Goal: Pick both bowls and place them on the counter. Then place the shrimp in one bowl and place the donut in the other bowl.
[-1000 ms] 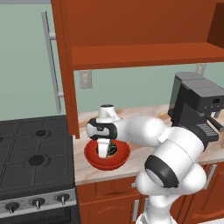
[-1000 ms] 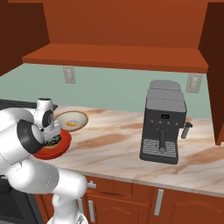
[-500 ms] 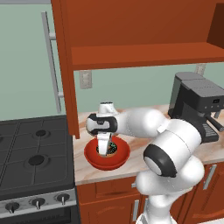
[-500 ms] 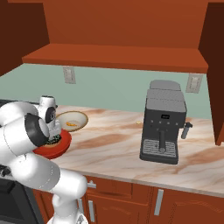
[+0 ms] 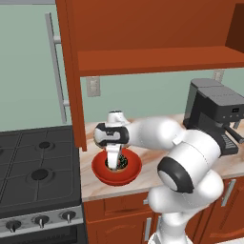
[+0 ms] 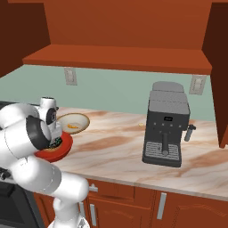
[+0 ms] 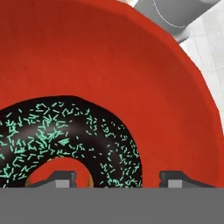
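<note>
The marbled counter (image 6: 120,147) carries the coffee machine (image 6: 167,122), then the red bowl (image 5: 136,164) near the stove (image 5: 35,174) and the cream-beige bowl (image 6: 71,121) just behind it. In the red bowl lies the donut (image 7: 70,131) (dark icing, green sprinkles). An orange shrimp (image 6: 74,126) sits in the cream bowl. The gripper (image 5: 113,165) points down into the red bowl, fingers (image 7: 175,177) apart astride one side of the donut's ring, clamping nothing.
</note>
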